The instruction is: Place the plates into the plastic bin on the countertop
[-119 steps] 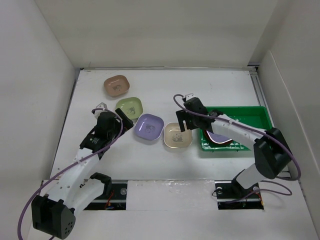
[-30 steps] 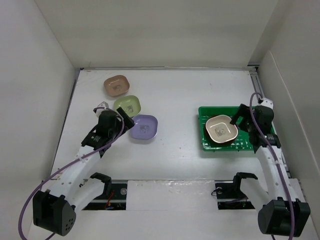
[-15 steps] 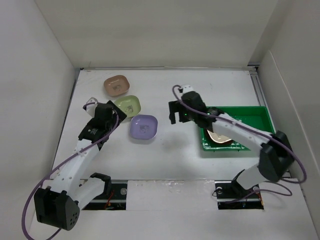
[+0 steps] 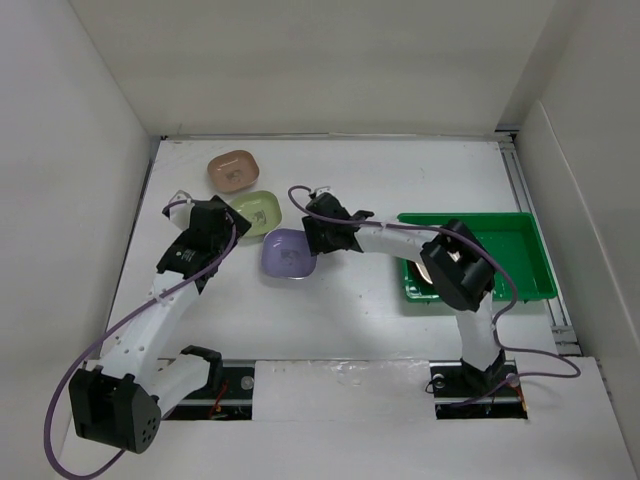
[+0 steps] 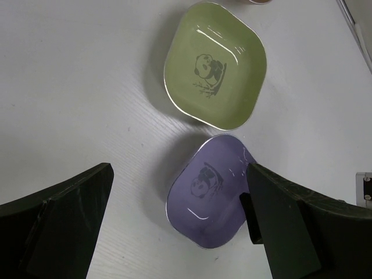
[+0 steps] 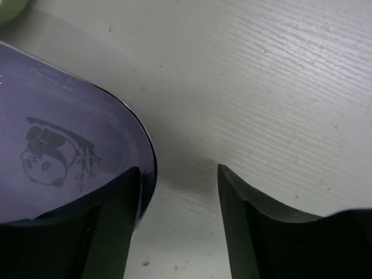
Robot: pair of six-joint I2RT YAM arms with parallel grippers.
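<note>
Lavender rounded-square panda-print plate [image 4: 286, 256] lies flat, face-up, on white counter [image 4: 350, 180]. Right claw [image 6: 180, 174], half-open, straddles its rim; left claw [image 5: 179, 170] gapes, empty.

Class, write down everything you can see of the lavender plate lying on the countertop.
The lavender plate is a small, shallow, rounded-square dish, glossy like plastic, with a dark panda print in its middle. It lies flat, right way up, on the white countertop, close beside the light green plate and outside the green bin. The right pincer straddles its rim on the bin's side: one finger over the dish's inside, the other outside it, jaws not yet closed on it.
</note>
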